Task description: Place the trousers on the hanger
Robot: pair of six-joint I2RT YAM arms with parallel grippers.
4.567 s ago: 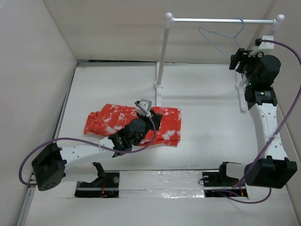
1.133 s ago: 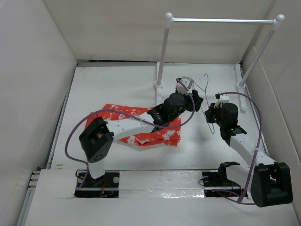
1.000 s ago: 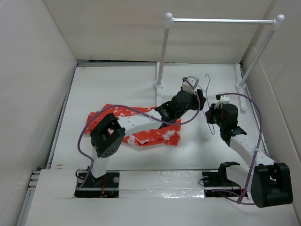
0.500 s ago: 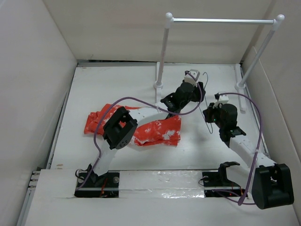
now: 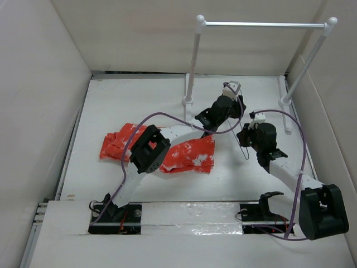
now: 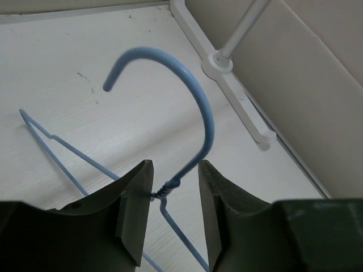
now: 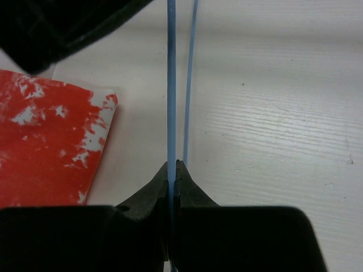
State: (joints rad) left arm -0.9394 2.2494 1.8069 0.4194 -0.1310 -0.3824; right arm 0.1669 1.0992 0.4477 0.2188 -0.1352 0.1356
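Pinching the hanger is where I am right now. My right gripper is clamped tight on one of its thin blue wires, jaws fully together with the wire running straight up between them. The hook is pointing toward the far side of the desk, and I cannot tell whether the bottom bar is touching the surface.

My left gripper is straddling the twisted neck just under the hook. Its jaws are standing narrowly apart, one on each side of the twist, with a sliver of gap on both sides, so nothing is gripped there yet.

The trousers are lying flat on the desk, folded, with my left arm reaching across above them. Their right edge is sitting near the hanger but apart from it, and none of the cloth is on the wire.

Further back, the white rack is standing with its bar bare.

So I am reading this as the hand-over step: securing the hanger before any cloth goes on. Next, I think, the left jaws need squeezing onto that neck, squarely, since the wire is thin and could twist out. Then the right side could be letting go and going for a trouser leg.
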